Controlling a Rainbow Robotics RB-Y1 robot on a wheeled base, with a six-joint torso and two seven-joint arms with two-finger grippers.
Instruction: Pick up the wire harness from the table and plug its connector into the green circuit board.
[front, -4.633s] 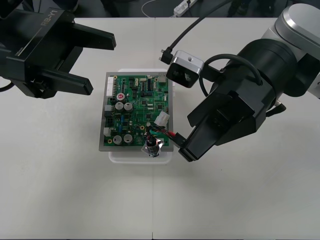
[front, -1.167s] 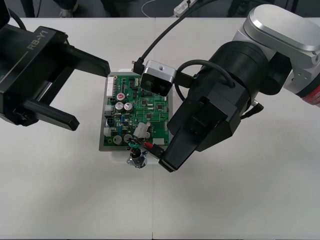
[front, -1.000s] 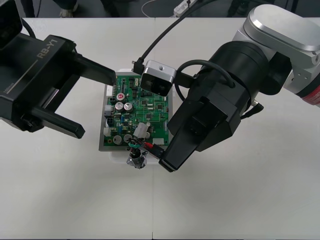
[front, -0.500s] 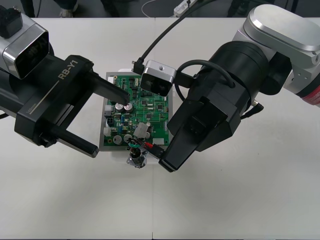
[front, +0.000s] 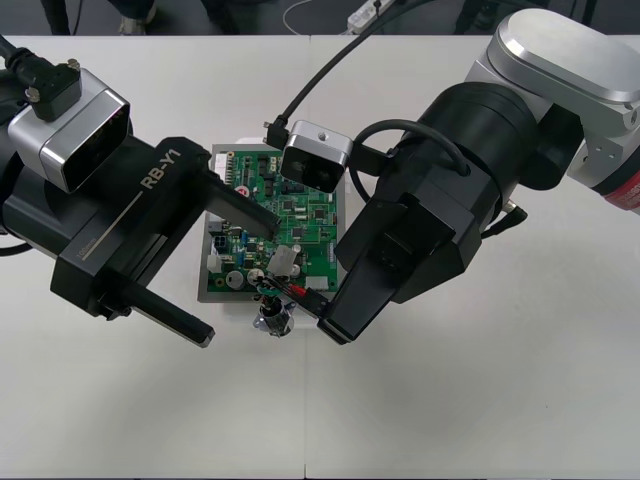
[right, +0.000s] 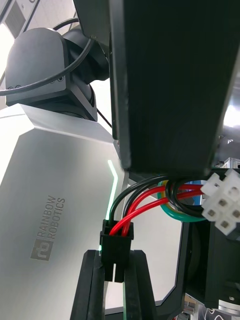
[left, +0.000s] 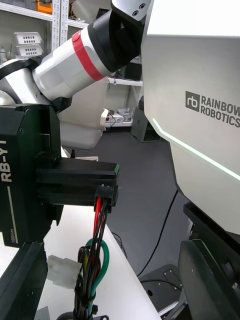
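seen from above, the left arm (front: 25, 215) comes in from the left over a pale tabletop (front: 480, 400). its jaws stand wide apart. one finger (front: 242, 207) lies across the green board (front: 300, 208), and the other (front: 170, 313) points over bare tabletop just off the board's near left corner. the board sits on a white base (front: 235, 312).

the harness (front: 272, 292) is at the board's near edge. a white connector (front: 281, 258) lies over the board, with short red and black wires (front: 300, 291) beside it. a round metal socket (front: 272, 322) sits just past the base's near edge. i cannot tell whether it touches the tabletop.

further right, the right arm (front: 500, 170) slants down from the far right. its jaws end at the wires, with the grip itself tucked under a black finger.

the right wrist view adds that grip. the jaws are clamped on a small black plug (right: 115, 247), with a finger (right: 94, 287) pressed against each side. the wires rise from the plug to a green loop (right: 180, 216) and the white connector.

the left wrist view adds height. between the left arm's own widely spaced fingers (left: 22, 285), the right jaws hold the plug level, up off the tabletop. the wires, green loop and white connector hang below it.
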